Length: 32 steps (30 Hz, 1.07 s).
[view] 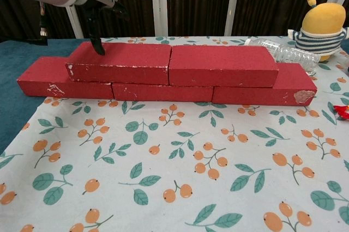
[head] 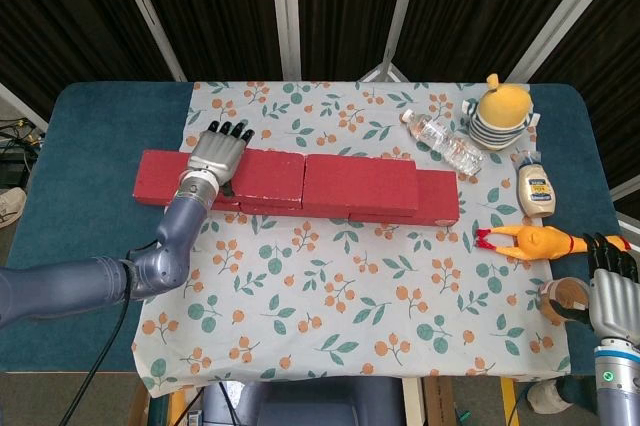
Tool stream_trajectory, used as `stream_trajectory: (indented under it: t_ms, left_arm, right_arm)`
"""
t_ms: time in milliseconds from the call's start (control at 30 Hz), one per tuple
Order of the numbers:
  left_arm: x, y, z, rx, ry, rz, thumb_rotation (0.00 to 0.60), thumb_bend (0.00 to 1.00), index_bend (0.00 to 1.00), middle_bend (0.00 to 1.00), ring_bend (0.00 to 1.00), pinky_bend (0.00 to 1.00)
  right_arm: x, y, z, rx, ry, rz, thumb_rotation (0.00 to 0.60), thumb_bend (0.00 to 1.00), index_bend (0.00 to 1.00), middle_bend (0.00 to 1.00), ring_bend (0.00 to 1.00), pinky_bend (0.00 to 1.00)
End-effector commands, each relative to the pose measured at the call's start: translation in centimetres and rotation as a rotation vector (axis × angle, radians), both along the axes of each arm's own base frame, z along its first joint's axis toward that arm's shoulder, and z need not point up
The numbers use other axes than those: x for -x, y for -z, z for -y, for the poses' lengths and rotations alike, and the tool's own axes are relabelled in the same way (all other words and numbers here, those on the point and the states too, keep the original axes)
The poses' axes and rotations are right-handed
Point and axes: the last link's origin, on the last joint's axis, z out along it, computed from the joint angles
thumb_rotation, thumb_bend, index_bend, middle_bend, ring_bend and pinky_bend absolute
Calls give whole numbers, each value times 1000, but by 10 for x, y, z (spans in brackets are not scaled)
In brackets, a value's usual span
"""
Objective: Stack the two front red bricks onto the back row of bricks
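Two red bricks lie on top of the back row: the left upper brick (head: 262,175) (view: 121,62) and the right upper brick (head: 360,184) (view: 222,65). The lower row (head: 438,198) (view: 44,78) shows beneath them at both ends. My left hand (head: 213,151) (view: 98,10) hovers above the left end of the left upper brick, fingers spread, holding nothing. My right hand (head: 610,286) stays at the table's right front edge, fingers pointing away, empty as far as the head view shows.
A clear water bottle (head: 441,142), a yellow striped plush toy (head: 499,111), a sauce bottle (head: 536,189), a rubber chicken (head: 530,240) and a small brown object (head: 562,300) occupy the right side. The floral cloth (head: 350,296) covers the middle of the table.
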Motion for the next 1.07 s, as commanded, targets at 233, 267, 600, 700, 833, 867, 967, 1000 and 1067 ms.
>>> stream_trajectory:
  t_ms: [233,267,600,700,833,867,967,1000,1067]
  left_arm:
    - [95,-78,129,-223,101,205,600,0,0,0,0,111]
    - [111,-78,141,-238,98,209,600,0,0,0,0,111]
    - [197,-77,224,-446,222,313,600,0,29,0,0,111]
    - [213,-72,238,-453,183,305,600,0,31,1,0,118]
    - [223,-67,247,-447,134,312,600,0,34,6,0,133]
    - [223,-67,247,-443,135,305,600,0,34,9,0,133]
    - [225,-68,246,-454,132,299,600,0,36,21,0,133]
    - [226,-67,246,-453,125,293,600,0,36,21,0,133]
    - [226,-66,245,-448,118,284,600,0,36,24,0,133]
  right_arm:
    - [-5,1,1,1,-47,20,600,63,4,0,0,0]
    - [-6,1,1,2,-58,21,600,63,4,0,0,0]
    - [-12,3,-3,10,-103,11,600,64,4,0,0,0]
    - [-13,2,-4,17,-117,12,600,64,4,0,0,0]
    - [-14,1,-5,12,-139,17,600,64,4,0,0,0]
    - [-14,1,-5,10,-149,19,600,64,4,0,0,0]
    - [-15,1,-4,11,-166,14,600,63,4,0,0,0]
    - [-15,1,-4,11,-171,11,600,63,4,0,0,0]
    - [-16,2,-5,11,-182,8,600,63,2,0,0,0]
